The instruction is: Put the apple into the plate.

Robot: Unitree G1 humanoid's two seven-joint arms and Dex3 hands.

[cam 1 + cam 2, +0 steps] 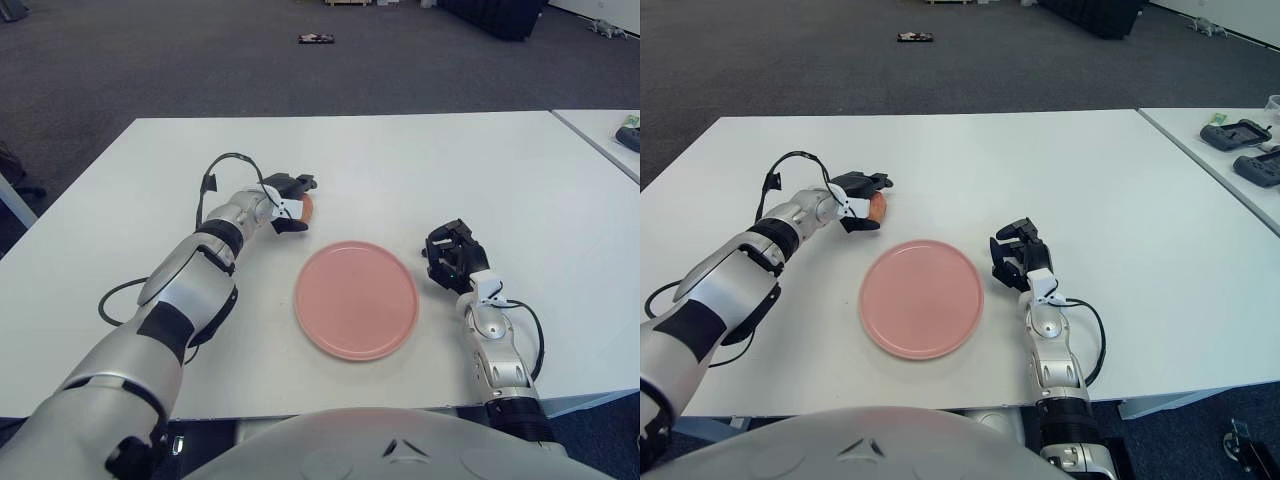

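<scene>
A reddish apple lies on the white table, left of and behind the pink plate. It is mostly covered by my left hand, whose dark fingers wrap over its top and underside. Only a sliver of the apple shows on its right side. Nothing is on the plate, which sits flat near the table's front. My right hand shows just right of the plate with its fingers curled and nothing in them.
A second table stands at the right, carrying dark handheld devices. A small dark object lies on the carpet far behind. A black cable loops off my left wrist.
</scene>
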